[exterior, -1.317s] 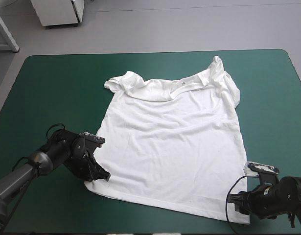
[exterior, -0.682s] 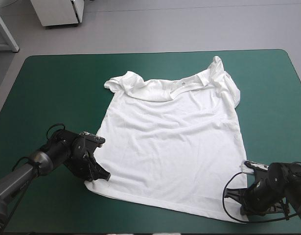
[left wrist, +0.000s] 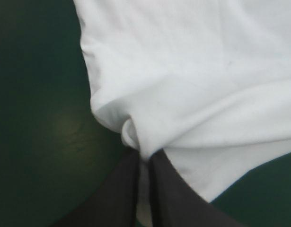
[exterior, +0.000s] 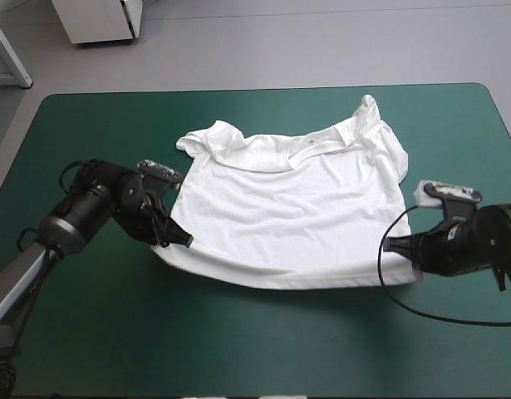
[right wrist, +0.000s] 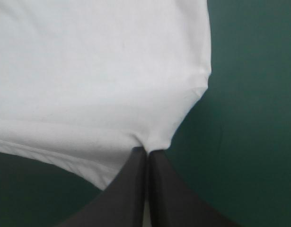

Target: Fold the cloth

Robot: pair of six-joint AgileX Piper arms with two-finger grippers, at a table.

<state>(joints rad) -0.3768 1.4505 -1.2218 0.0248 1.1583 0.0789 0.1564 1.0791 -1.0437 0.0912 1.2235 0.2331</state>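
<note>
The white T-shirt [exterior: 292, 204] lies on the teal-green cover, collar toward the far edge, its lower part lifted off the table. My left gripper [exterior: 182, 241] is shut on the T-shirt at its left hem corner, and cloth [left wrist: 183, 85] bunches at the black fingertips [left wrist: 143, 158]. My right gripper [exterior: 394, 246] is shut on the T-shirt at the right hem corner, where a pinch of cloth [right wrist: 112, 80] runs into the joined fingertips [right wrist: 146, 152]. Both corners are held slightly above the table, the hem sagging between them.
Bare teal-green cover [exterior: 238, 341] stretches between the lifted hem and the table's near edge. The right arm's black cable [exterior: 421, 303] loops in the air near the right gripper. More bare cover lies left of the left arm.
The right gripper has shut on the right hem corner. Both grippers have carried the hem from near the front edge toward the collar, lifting the lower part of the T-shirt off the table.
</note>
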